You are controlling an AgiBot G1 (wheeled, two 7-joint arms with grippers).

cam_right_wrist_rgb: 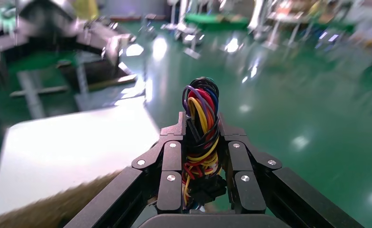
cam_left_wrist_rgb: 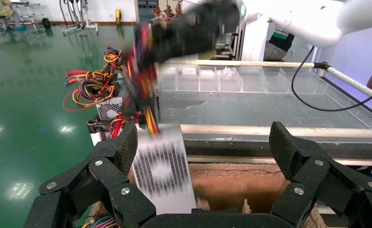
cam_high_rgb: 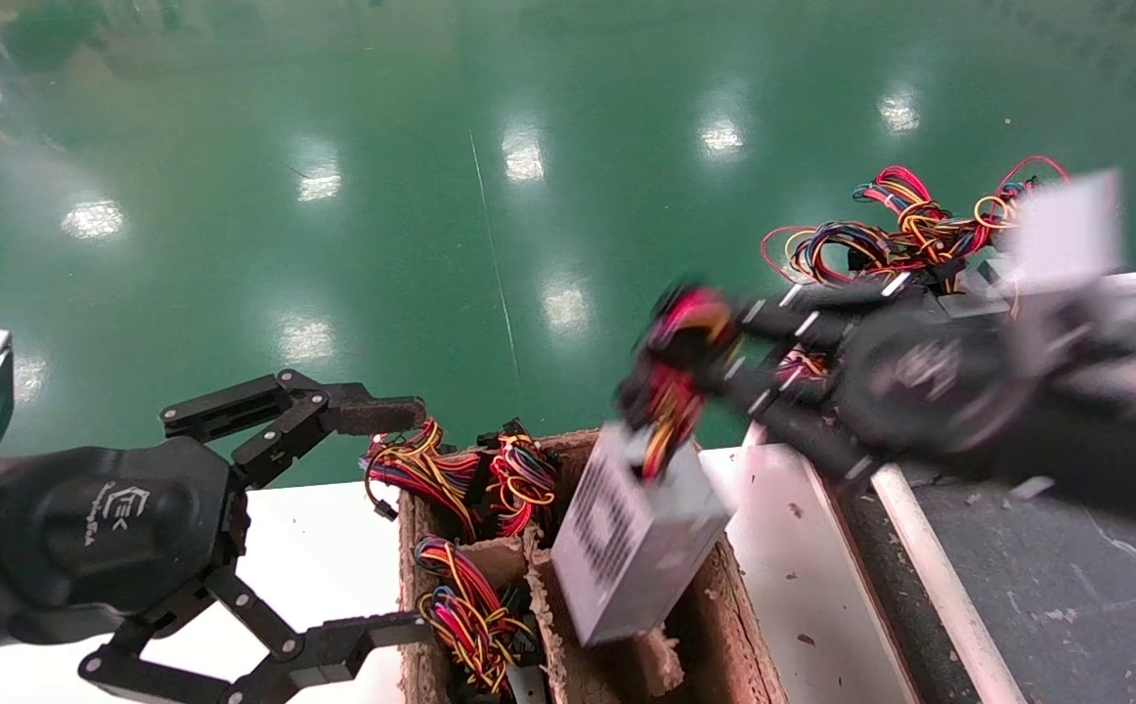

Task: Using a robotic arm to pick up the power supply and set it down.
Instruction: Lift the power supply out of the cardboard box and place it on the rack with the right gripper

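A grey power supply (cam_high_rgb: 632, 538) with a slotted vent side hangs tilted over the brown cardboard box (cam_high_rgb: 739, 626), its lower end inside the box's opening. My right gripper (cam_high_rgb: 695, 367) is shut on its bundle of red, yellow and black wires (cam_right_wrist_rgb: 200, 102), which fills the gap between the fingers of that gripper (cam_right_wrist_rgb: 201, 124). The left gripper (cam_high_rgb: 382, 523) stays open beside the box, nothing between its fingers. In the left wrist view the power supply (cam_left_wrist_rgb: 162, 171) hangs just past one left fingertip (cam_left_wrist_rgb: 125, 145), under the blurred right gripper (cam_left_wrist_rgb: 184, 33).
Coloured wire bundles (cam_high_rgb: 475, 469) of other units fill the box's left compartments. Another grey unit (cam_high_rgb: 1067, 230) with tangled wires (cam_high_rgb: 900, 230) lies on the grey, pipe-framed table (cam_high_rgb: 1067, 587) to the right. A white table (cam_high_rgb: 324, 548) carries the box. Green floor lies beyond.
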